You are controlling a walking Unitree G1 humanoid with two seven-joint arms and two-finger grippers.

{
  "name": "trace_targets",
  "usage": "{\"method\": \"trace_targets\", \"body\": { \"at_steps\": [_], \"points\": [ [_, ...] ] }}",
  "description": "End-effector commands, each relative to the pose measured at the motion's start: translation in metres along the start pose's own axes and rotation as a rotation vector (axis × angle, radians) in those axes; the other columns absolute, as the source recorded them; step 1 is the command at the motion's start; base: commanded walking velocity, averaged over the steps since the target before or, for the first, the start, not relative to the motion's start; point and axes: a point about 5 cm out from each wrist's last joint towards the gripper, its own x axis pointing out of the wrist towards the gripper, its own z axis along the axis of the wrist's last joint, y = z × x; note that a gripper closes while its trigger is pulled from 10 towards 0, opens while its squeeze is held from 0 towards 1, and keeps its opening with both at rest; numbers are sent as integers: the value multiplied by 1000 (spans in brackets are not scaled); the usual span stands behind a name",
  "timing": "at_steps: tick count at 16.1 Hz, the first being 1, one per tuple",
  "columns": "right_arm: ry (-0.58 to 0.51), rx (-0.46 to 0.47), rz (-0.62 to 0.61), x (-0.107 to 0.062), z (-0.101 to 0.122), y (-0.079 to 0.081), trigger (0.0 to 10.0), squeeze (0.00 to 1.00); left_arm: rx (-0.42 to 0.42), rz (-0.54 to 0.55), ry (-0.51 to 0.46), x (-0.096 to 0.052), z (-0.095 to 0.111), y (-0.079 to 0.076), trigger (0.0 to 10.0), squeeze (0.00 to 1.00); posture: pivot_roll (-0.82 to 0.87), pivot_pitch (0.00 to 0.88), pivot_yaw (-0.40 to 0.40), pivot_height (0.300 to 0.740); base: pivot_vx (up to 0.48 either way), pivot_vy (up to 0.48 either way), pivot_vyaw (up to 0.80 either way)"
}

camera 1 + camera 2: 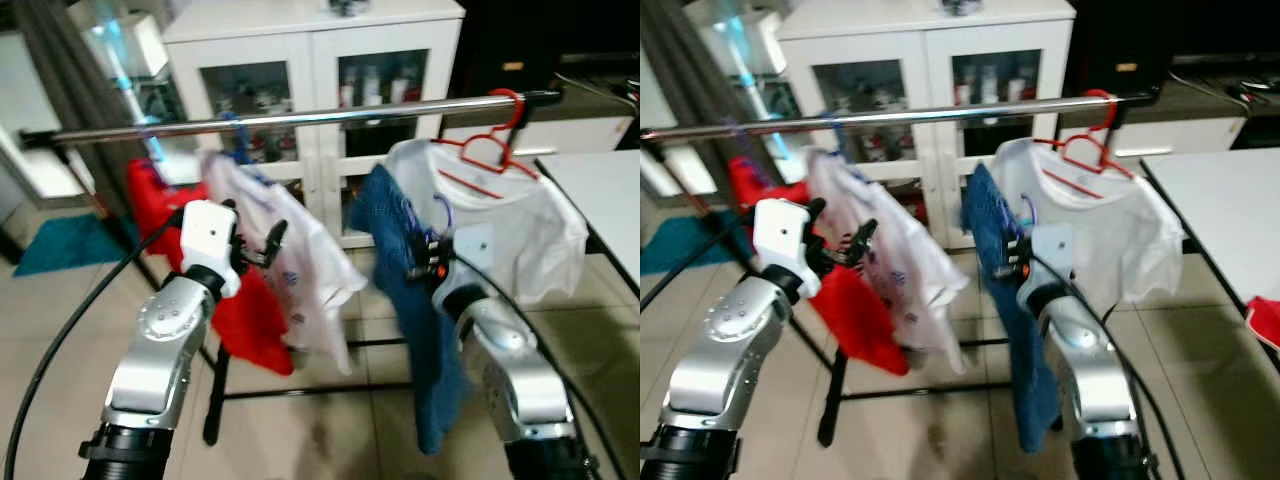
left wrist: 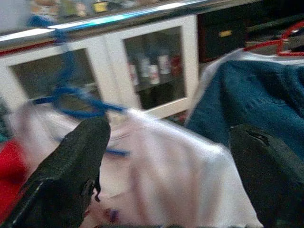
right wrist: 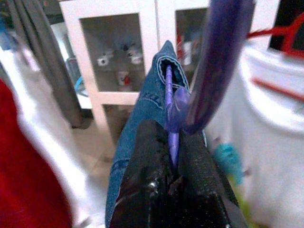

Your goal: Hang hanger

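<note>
- Right hand [image 3: 172,183] clamped tight on the stem of a purple hanger [image 3: 218,61], fingers [image 3: 142,180] pinched together with barely a gap.
- Carrying a blue denim garment [image 1: 415,330] on that hanger, draped down in front of the right arm, below the rail and not hooked on it.
- Purple hook visible just above the hand in the head views, curling up near the white T-shirt [image 1: 520,235].
- Held roughly under the right half of the metal rail [image 1: 300,118], between the two white garments.
- Left hand [image 1: 258,243] spread wide, nothing gripped; both fingers [image 2: 71,175] well apart in the wrist view.
- Hovering right beside the patterned white shirt [image 1: 295,270], which hangs from a blue hanger [image 2: 78,97] hooked over the left half of the rail.
- Can't tell if the left fingertips actually touch that shirt, bit blurry.
- Red garment [image 1: 245,320] hanging further toward the left end of the rail, partly behind the left arm.
- White T-shirt sitting on a red hanger [image 1: 495,140] hooked near the right end of the rail.
- White glass-door cabinet [image 1: 315,60] behind the rack, bottles and small stuff inside, too fuzzy to name.
- White desk [image 1: 600,190] off to the right, its near-left corner close to the T-shirt.
- Something red [image 1: 1265,320] lying at the desk's near edge in the right eye view.
- Teal mat [image 1: 60,245] on the tiled floor at the far left.
</note>
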Motion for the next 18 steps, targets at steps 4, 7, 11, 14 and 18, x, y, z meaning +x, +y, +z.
{"method": "trace_targets", "body": {
  "at_steps": [4, 7, 11, 14, 18],
  "points": [
    [-62, -53, 44, 8, 20, 5, 10000, 0, 73, -98, 20, -2, -2, -8, 10000, 0, -30, 10, 76, 740, 384, 0, 528],
    [-84, -68, 76, 9, 31, 5, 10000, 0, 77, -214, 31, -7, -3, -17, 10000, 0, -27, 5, 72, 740, 214, 0, 0],
    [-130, -75, 106, 11, 44, 9, 10000, 0, 91, -308, 10, -12, 0, -22, 10000, 0, -20, 1, 57, 740, 0, 0, 0],
    [-155, -75, 82, 17, 52, 8, 10000, 0, 80, -399, 14, -16, 0, -28, 10000, 0, -22, 0, 54, 740, 0, 0, 0],
    [-145, -64, -15, 33, 58, -5, 10000, 0, 62, -509, -17, -18, 7, -36, 10000, 0, -17, 0, 45, 740, 0, 0, 0]
  ]
}}
